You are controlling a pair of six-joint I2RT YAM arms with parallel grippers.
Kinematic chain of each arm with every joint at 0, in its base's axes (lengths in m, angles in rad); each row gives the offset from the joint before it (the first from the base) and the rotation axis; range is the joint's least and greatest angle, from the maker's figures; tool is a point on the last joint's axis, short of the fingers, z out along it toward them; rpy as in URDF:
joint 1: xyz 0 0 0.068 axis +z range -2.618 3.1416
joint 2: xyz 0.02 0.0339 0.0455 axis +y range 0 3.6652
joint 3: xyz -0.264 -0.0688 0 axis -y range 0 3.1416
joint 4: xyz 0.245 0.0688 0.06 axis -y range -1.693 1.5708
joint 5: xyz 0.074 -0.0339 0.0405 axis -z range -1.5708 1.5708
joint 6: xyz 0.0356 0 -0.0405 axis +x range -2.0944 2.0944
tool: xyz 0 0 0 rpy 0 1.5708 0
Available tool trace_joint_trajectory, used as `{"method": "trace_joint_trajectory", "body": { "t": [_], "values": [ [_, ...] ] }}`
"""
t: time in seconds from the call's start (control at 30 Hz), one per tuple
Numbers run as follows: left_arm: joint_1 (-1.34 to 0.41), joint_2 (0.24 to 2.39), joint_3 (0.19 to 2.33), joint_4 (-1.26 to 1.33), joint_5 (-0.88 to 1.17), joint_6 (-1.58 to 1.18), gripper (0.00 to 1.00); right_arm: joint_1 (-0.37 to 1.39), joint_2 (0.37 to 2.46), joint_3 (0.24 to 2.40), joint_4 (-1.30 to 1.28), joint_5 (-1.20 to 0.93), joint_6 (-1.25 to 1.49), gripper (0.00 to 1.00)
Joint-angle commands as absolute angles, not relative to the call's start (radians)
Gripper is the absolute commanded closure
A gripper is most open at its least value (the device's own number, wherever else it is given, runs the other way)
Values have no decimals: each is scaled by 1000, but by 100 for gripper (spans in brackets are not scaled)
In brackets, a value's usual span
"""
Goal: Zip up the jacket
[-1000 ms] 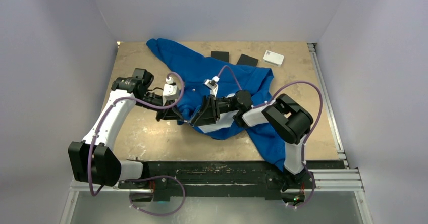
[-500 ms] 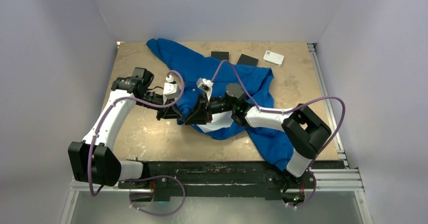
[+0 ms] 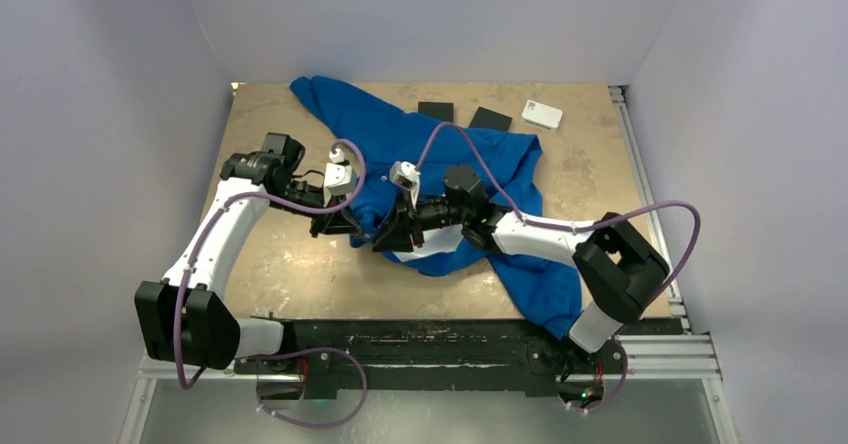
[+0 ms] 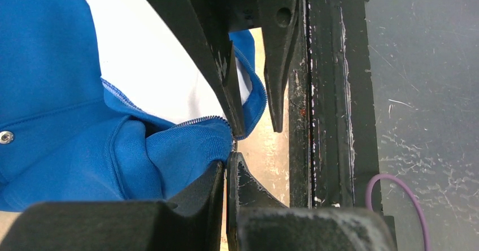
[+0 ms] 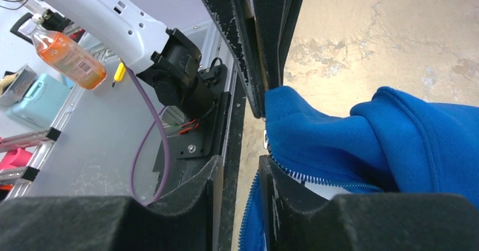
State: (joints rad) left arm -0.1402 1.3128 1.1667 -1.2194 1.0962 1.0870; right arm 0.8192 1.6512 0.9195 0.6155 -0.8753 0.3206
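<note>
Grippers first: the left gripper (image 4: 227, 163) is clamped fully shut on the bottom corner of the jacket's hem, right where the zipper teeth end. The right gripper (image 5: 240, 166) has its jaws partway apart, straddling the other zipper edge without pinching it, as far as I can see. Big to small then: the table (image 3: 290, 274) is tan and scuffed. The jacket (image 3: 400, 144) sprawls across its middle, one sleeve out toward 11 o'clock and another part reaching the near edge at 5 o'clock. White lining (image 4: 152, 53) shows, so the front is lying open. The zipper teeth (image 4: 197, 121) run straight into the left pinch. My guess is the left is anchoring one side so the right can line up the other end and seat it, hence both sitting nose to nose around 8 o'clock of the table's middle. Zipping not started yet, I'd say.
</note>
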Motion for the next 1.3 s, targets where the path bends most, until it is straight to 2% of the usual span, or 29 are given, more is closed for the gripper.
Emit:
{"method": "trace_joint_trajectory", "body": {
  "t": [0.0,0.1,0.2,0.27,0.63,1.1,1.27],
  "values": [
    [-146,1280,1195,-1221,1143,1082,100,810,1570,900,549,-859,249,62],
    [-146,1282,1194,-1221,1144,1084,100,774,1548,895,535,-884,247,50],
    [-147,1281,1193,-1225,1144,1091,100,753,1549,897,533,-884,250,45],
    [-148,1281,1192,-1227,1144,1094,100,752,1560,904,522,-876,242,48],
    [-153,1284,1202,-1224,1150,1088,100,755,1615,923,589,-874,253,46],
    [-153,1283,1207,-1212,1146,1069,100,777,1657,945,649,-923,280,50],
    [-153,1282,1212,-1210,1144,1065,100,790,1673,946,649,-911,278,54]
  ]
}}
